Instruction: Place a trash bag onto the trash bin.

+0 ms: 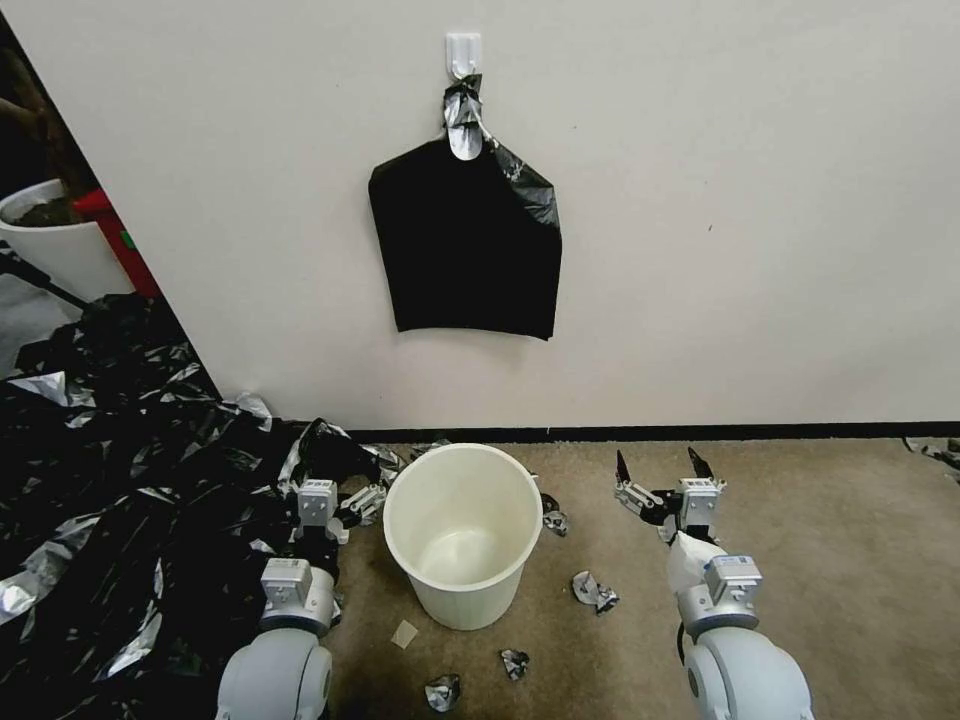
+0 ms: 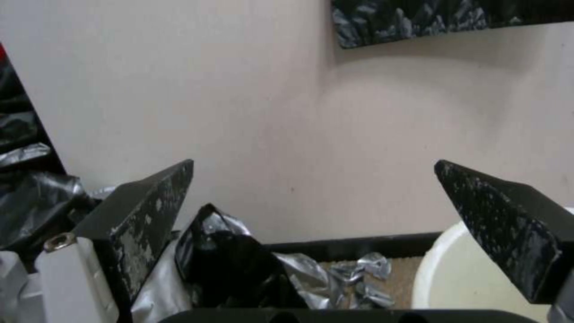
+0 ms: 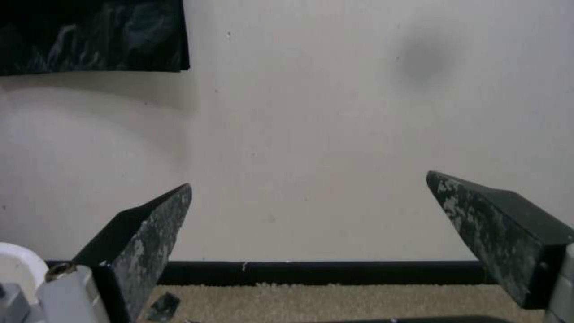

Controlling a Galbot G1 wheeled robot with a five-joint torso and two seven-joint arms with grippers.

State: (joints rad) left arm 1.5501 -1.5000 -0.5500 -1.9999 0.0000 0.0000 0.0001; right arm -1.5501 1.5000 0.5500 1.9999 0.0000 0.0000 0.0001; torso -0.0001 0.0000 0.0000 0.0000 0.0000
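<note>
Item one, the round cream-white plastic trash bin (image 1: 461, 533): I see it standing upright on the tan carpet (image 1: 820, 560) just short of the black skirting strip (image 1: 720, 432), its mouth bare, its rim unlined; item two, my left gripper (image 1: 340, 478): raised at the bin's left side, jaws spread wide with nothing between them, its fingertips (image 2: 173, 188) well above a crumpled thin glossy black trash bag (image 2: 230, 262) lying against the wall's foot; item three, my right gripper (image 1: 660, 466): raised at the bin's right, well apart from its rim, jaws likewise spread wide and holding nothing, open carpet ahead of it up to the skirting; item four, a wide heap of black bags (image 1: 110, 480) crowding the floor on the left up to the left arm; item five, a flat black sheaf (image 1: 466, 245) knotted at a white hook (image 1: 463, 52) on the pale wall (image 1: 760, 200), above the bin; item six, small crumpled scraps (image 1: 594, 590) scattered on the carpet by the bin's base.
</note>
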